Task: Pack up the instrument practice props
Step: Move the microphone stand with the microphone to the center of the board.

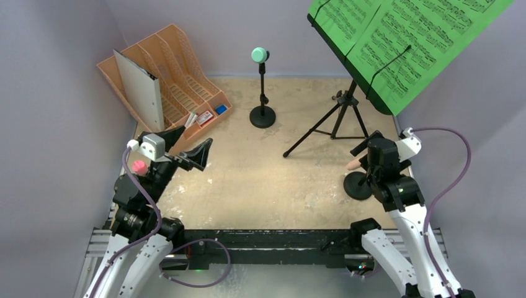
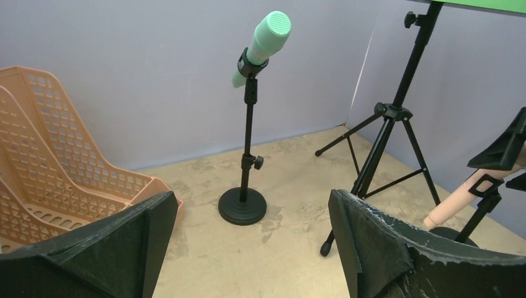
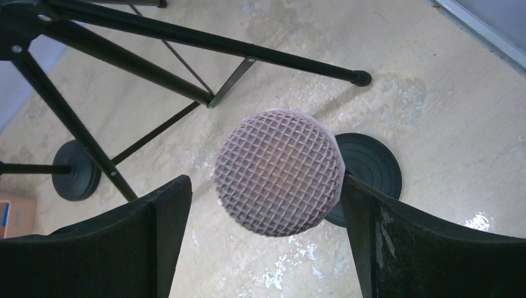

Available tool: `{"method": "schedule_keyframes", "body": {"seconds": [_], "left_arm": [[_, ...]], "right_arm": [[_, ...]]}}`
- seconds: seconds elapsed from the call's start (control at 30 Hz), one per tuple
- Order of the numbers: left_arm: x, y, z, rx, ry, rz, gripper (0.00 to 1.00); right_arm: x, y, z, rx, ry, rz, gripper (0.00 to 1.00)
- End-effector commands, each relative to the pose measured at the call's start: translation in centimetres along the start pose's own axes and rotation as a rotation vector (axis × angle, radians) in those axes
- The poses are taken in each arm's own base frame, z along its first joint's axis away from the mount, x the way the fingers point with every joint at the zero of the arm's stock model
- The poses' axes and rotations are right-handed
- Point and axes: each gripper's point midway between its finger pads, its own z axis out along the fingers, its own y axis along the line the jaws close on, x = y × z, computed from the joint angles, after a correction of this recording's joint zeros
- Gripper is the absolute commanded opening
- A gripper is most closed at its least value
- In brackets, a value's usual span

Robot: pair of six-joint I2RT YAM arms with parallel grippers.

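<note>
Hands first: the left hand (image 1: 186, 146) hangs at the lower left of the overhead view. Its fingers are spread wide with nothing between them, and it points out across the surface (image 1: 267, 186). Its own camera looks past both fingertips to the teal microphone (image 2: 267, 37), tilted in the clip on top of a short black pole (image 2: 248, 136). That pole's round base sits flat on the surface at centre frame, well ahead of the hand.

Over to the right edge of the overhead view, where the right hand (image 3: 263, 186) is down at the pink microphone (image 3: 279, 172). The wrist camera stares straight into the mesh head, which sits between the two fingers. The fingers are apart, not clamped. There is a clear gap on the left of the frame, while the finger on the right is just beside the head. Whether it touches, I cannot tell. Behind the head, the second pole base (image 3: 372, 161) rests on the surface. In the left wrist view the pink handle pokes out low at the right edge, angled in its clip.

Between the two poles stands the black tripod (image 1: 338, 118), legs splayed on the surface, right of centre from above. It carries the music desk (image 1: 338, 46), tilted. The green sheet-music pages (image 1: 409, 37) are spread across it and fill the upper right corner.

Upper left of the overhead view, the orange file rack (image 1: 186, 74) sits against the back wall. A grey binder (image 1: 139, 81) leans in one of its slots, and the left hand is just below it in frame.
</note>
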Motion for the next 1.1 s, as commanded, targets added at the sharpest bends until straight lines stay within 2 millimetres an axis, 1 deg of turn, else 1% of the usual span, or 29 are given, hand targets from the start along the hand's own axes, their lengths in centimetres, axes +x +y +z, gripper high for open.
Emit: {"method": "schedule_keyframes", "body": {"seconds": [0.0,0.07,0.17,0.27,0.57,0.83,0.9,1.07], "left_arm": [[-2.3,-0.7,-0.4,0.023,-0.061,0.029,0.99],[-2.5,-0.8,-0.7,0.025,-0.069,0.032,0.99],[-2.5,-0.8,-0.7,0.024,-0.069,0.033,0.99],[-2.5,-0.9,-0.8,0.03,-0.07,0.033,0.99],[-2.6,-1.1,-0.8,0.04,-0.072,0.036,0.99],[-2.6,-1.3,-0.9,0.05,-0.074,0.036,0.99],[-2.6,-1.3,-1.0,0.05,-0.074,0.037,0.99],[-2.7,-1.4,-1.1,0.056,-0.078,0.038,0.99]], "right_arm": [[-0.5,-0.7,1.3,0.05,-0.082,0.076,0.89],[-0.3,-0.9,1.7,0.055,-0.093,0.075,0.87],[-0.5,-1.1,2.0,0.069,-0.117,0.08,0.84],[-0.6,-1.4,2.3,0.079,-0.136,0.049,0.79],[-0.8,-1.3,2.4,0.083,-0.139,0.033,0.66],[-0.5,-1.1,2.7,0.083,-0.129,0.027,0.61],[-0.3,-1.1,2.8,0.084,-0.123,0.024,0.58],[-0.1,-1.2,3.0,0.094,-0.116,0.028,0.58]]}}
